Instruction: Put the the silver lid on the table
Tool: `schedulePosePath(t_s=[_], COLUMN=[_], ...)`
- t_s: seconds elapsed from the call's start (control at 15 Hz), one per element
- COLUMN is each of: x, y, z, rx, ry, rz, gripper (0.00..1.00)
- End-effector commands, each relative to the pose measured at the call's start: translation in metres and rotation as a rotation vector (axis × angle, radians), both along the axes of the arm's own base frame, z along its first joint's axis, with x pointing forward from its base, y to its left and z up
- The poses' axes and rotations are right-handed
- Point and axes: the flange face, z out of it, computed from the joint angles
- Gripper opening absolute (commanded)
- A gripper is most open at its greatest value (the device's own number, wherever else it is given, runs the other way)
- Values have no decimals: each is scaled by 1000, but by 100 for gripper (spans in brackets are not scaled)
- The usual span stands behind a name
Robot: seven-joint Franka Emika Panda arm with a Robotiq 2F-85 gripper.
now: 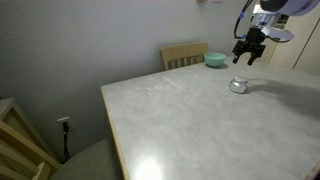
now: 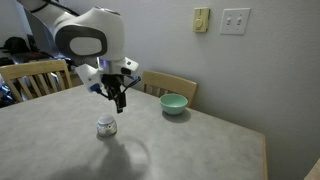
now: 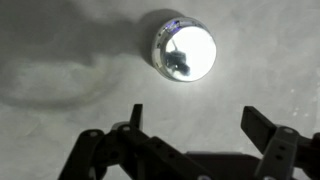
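Your gripper (image 3: 192, 118) hangs with jaws spread wide, holding nothing, above the silver lid (image 3: 183, 50) on the small jar

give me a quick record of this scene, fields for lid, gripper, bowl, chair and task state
silver lid: sitting on the small jar, gripper not touching it
gripper: open, empty, in the air close to the silver lid, clear of it
teal bowl: on the table near its edge, apart from the silver lid
chair: light wood, at the table edge beside the teal bowl
task state: silver lid is still on the jar, not yet on the table, not held
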Motion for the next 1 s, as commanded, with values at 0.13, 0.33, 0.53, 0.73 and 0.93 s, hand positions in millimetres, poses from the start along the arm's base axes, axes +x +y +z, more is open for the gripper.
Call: schedulePosePath(t_s=[0.13,0.33,0.53,0.73,0.93], x=[37,46,50,46,42], y=[14,28,41,47,45], z=[-40,-54,-59,-56,-48], rx=[-31,-24,-27,-56,-101], ry=[160,223,225,216,208], rz=[-98,-189,-271,-344,-423], gripper=[100,100,100,100,100])
